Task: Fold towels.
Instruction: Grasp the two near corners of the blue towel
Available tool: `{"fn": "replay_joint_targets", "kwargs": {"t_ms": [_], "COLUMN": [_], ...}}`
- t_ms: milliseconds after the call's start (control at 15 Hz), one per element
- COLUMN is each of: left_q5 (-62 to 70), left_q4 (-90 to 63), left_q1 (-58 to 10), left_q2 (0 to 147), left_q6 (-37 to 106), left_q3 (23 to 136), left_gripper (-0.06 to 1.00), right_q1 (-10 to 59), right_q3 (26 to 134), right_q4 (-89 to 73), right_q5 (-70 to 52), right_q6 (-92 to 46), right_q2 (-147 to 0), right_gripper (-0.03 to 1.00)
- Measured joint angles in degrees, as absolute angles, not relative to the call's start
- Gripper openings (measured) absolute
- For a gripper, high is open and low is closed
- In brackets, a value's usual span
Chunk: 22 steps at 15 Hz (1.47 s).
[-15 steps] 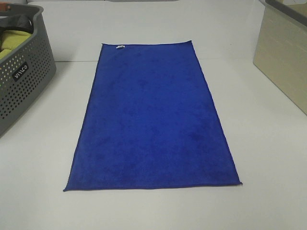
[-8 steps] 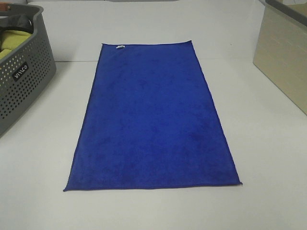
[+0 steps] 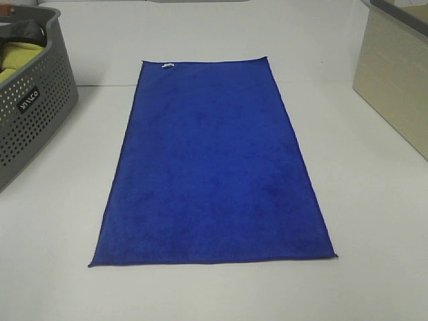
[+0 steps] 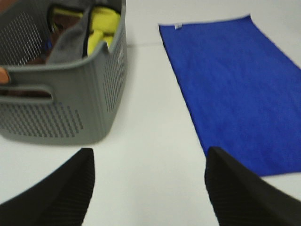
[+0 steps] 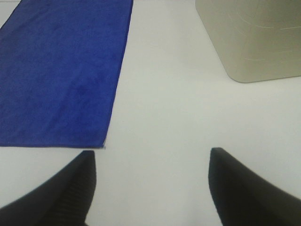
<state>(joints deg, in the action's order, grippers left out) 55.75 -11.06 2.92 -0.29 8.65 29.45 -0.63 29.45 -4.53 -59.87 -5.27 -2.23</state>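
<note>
The royal-blue towel point(image 3: 210, 167) lies flat and fully spread on the white table, long side running away from me, with a small white tag point(image 3: 166, 65) at its far left corner. It also shows in the left wrist view point(image 4: 235, 84) and the right wrist view point(image 5: 61, 70). My left gripper point(image 4: 148, 188) is open and empty above bare table, left of the towel's near left corner. My right gripper point(image 5: 150, 188) is open and empty above bare table, just right of the towel's near right corner. Neither gripper shows in the exterior high view.
A grey perforated basket point(image 3: 33, 114) stands at the left, holding a yellow-green cloth point(image 4: 103, 23) and other cloths. A beige bin point(image 3: 394, 80) stands at the right; it also shows in the right wrist view point(image 5: 254, 37). Bare table surrounds the towel.
</note>
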Motion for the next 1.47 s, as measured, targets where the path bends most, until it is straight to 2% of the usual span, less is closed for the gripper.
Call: {"fn": "replay_joint_targets", "kwargs": {"t_ms": [333,667,800,1200,1467], "left_q5": [33.6,32.3,33.3,34.6,36.9], "left_q4": [-15.9,-33.7,-40.6,-67.5,-81.4], "left_q1": [2.9,2.9,2.9,2.9,2.9], "left_q2": [5.2,27.0,37.1,69.7,87.1], "left_q6": [2.8,4.8,11.1,42.1,58.2], "left_q3": [27.9,27.6,27.6,27.6,28.2], "left_gripper": [0.64,0.64,0.64,0.64,0.64], "right_q1": [-0.6,-0.6,-0.7,-0.7,-0.7], "right_q3": [30.0,30.1,30.1,30.1,35.5], "right_q4": [-9.6,-14.1,-18.3,-34.7,-39.4], "right_q5": [-48.0,-42.5,-41.2,-34.4,-33.4], "right_q6": [-0.6,-0.6,-2.3,-19.5,-25.5], "right_q2": [-19.3,-41.7,-50.1,-71.9,-82.8], "right_gripper": [0.65,0.65,0.65,0.65,0.65]}}
